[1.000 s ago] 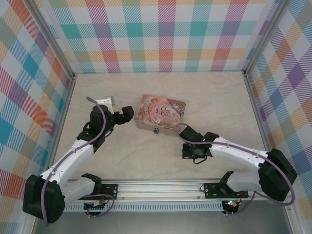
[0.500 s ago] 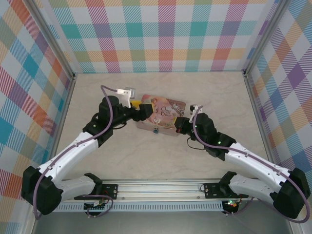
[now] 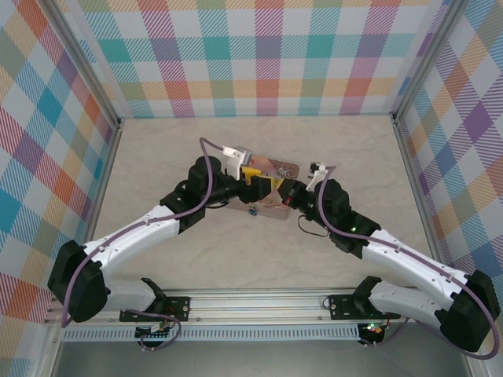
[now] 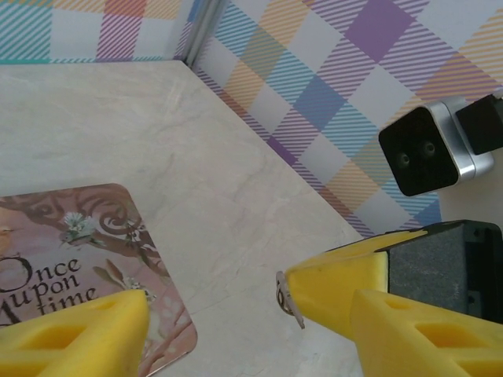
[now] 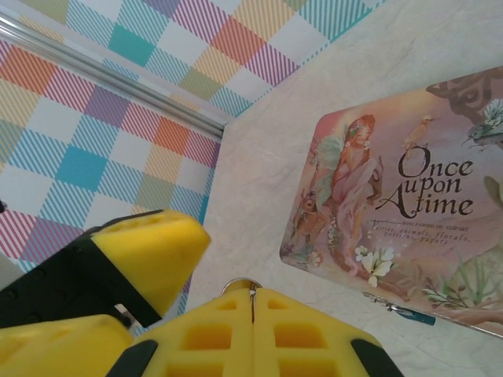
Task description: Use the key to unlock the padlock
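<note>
The tiny teal padlock (image 3: 252, 210) hangs at the front wall of the pink tin (image 3: 277, 206); in the right wrist view the padlock (image 5: 409, 314) lies along the tin's (image 5: 409, 181) near edge with its thin silver shackle showing. My right gripper (image 3: 290, 195) is at the tin's right end, shut on the key (image 5: 240, 285), of which just the metal ring sticks out past the pads. That ring (image 4: 288, 299) also shows in the left wrist view. My left gripper (image 3: 259, 179) is closing above the tin lid, the ring and my right gripper's fingertips between its fingers (image 4: 78, 330).
The tin sits mid-table on the marbled top (image 3: 338, 149). Plaid walls close in the left, back and right sides. The two grippers are close together over the tin's right half, with the right wrist camera (image 4: 428, 151) just beyond my left fingers.
My left arm has swung right from beside the tin's left end to above its lid. My right arm rose from the table front to the tin's right end, then edged closer.
</note>
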